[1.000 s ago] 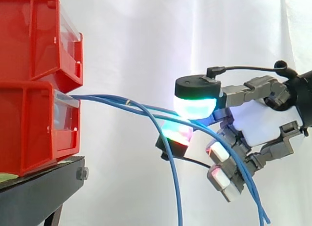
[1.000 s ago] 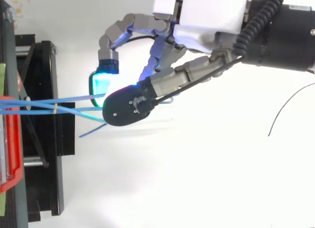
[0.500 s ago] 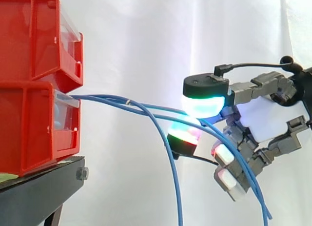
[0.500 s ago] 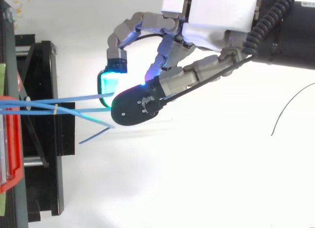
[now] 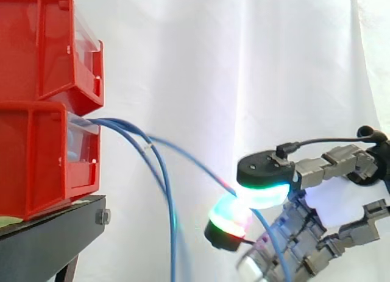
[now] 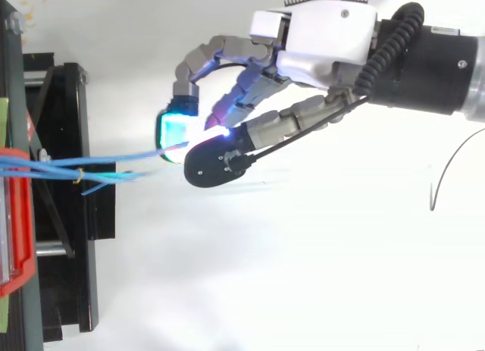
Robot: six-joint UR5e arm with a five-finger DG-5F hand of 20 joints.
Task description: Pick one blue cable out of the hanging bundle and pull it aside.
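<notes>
Blue cable (image 5: 194,161), single strand: you will find it leaving the front edge of the lower red bin (image 5: 36,160) and running out and downward, away from the stand, to the hand (image 6: 326,44). It is drawn apart from the other strands.

Grip: your hand's fingers are curled, and two glowing pads (image 5: 262,193) are pinched together on this one strand. The upper pad shows green and cyan, the lower one red and green. The remaining fingers fold beneath, and the strand's free length passes down across them.

Bundle (image 5: 172,245): the other blue strands come from the same bin front, bend just past it and hang straight down, about midway between the stand's front edge and the hand. A small pale tie (image 6: 78,177) binds them near the bin.

Upper red bin (image 5: 36,44): stacked on the lower one.

Black stand (image 5: 55,224): carries both bins.

White curtain (image 5: 244,63): behind everything.
</notes>
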